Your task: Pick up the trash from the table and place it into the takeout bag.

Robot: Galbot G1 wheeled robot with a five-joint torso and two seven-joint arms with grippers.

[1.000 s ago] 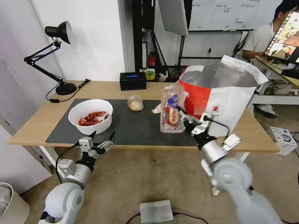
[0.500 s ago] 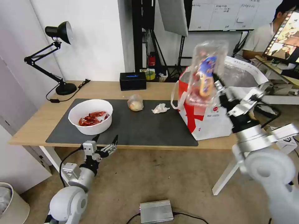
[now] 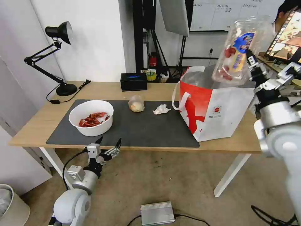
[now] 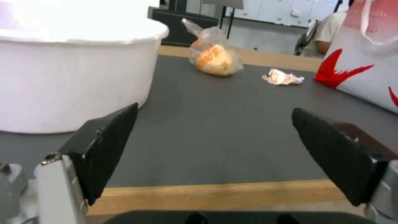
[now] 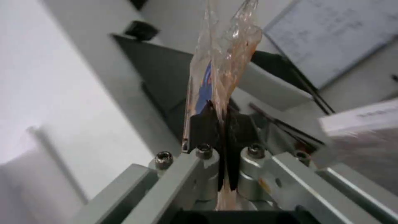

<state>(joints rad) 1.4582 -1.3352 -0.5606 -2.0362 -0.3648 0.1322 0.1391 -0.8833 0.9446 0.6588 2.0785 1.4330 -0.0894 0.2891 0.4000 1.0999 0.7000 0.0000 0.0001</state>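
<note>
So far only the clear plastic clamshell tray (image 3: pixel 240 51), pinched in the right gripper's (image 3: pixel 250 61) jaws above the white-and-red takeout bag (image 3: pixel 216 110), is off the bench; bowl, tissue and bagged lump remain, left gripper (image 3: pixel 108 146) spread.

A plain white wall (image 3: pixel 94 37) stands behind the bench (image 3: pixel 103 89), meeting a dark upright column (image 3: pixel 144 34) near the middle. A black articulated desk lamp (image 3: pixel 53 56) sits on the far left corner of the bench, its cord (image 3: pixel 72 92) trailing across the wood. A black tissue box (image 3: pixel 134 81) rests at the back edge. Behind it stand tripod legs (image 3: pixel 160 53) and a pale angled panel (image 3: pixel 174 15), with a whiteboard (image 3: pixel 213 14) on the rear wall. The floor (image 3: pixel 163 175) is mottled beige; a silver metal box (image 3: pixel 157 213) lies on it with a cable. A pale round bin (image 3: pixel 9 204) stands at the lower left. A lit screen (image 3: pixel 288 34) glows at the far right.
</note>
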